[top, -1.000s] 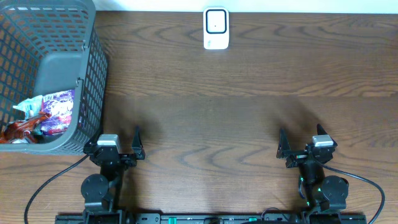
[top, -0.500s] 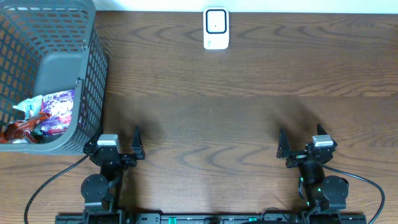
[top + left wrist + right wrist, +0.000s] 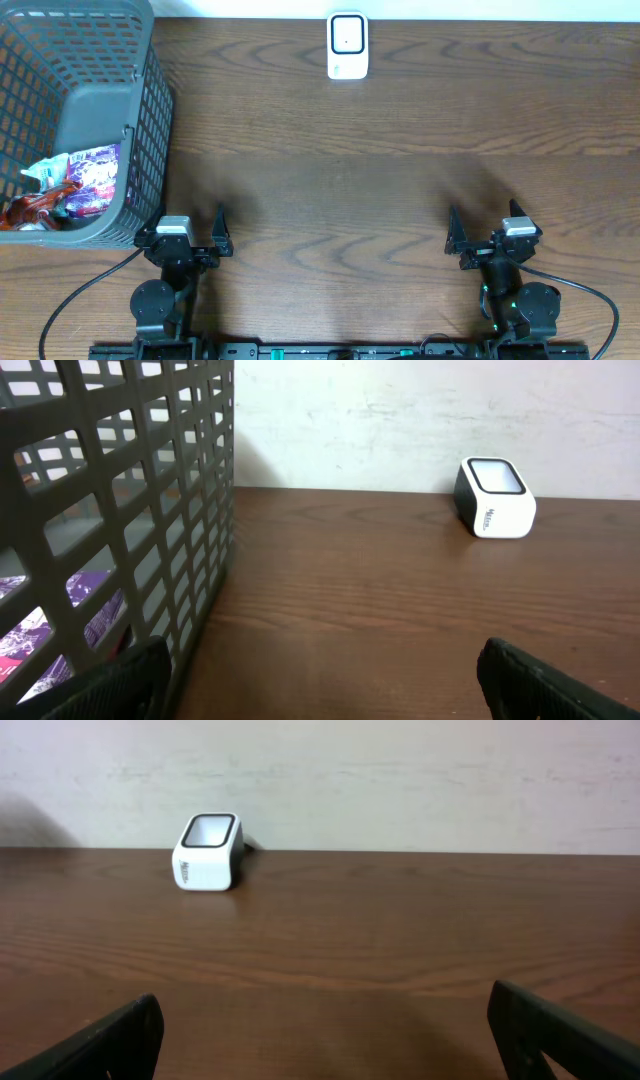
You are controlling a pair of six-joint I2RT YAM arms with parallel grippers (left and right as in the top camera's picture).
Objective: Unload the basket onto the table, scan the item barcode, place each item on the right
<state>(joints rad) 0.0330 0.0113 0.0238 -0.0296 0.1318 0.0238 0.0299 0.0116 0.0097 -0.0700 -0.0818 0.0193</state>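
Grey mesh basket (image 3: 150,120) stood just ahead and left of the left claw (image 3: 187,226), with packets (image 3: 85,180) inside. Both claws hung well above the wooden desk (image 3: 350,180), jaws wide apart and holding nothing. Well ahead, between the left and right claw (image 3: 487,228), stood the white scanner (image 3: 348,46).

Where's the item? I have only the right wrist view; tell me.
Observer: In the basket on the left side of the table. Packets lie on its floor.
Operator: Name the nearer arm.
Observer: The left gripper. It is open and empty, right beside the basket's mesh wall.
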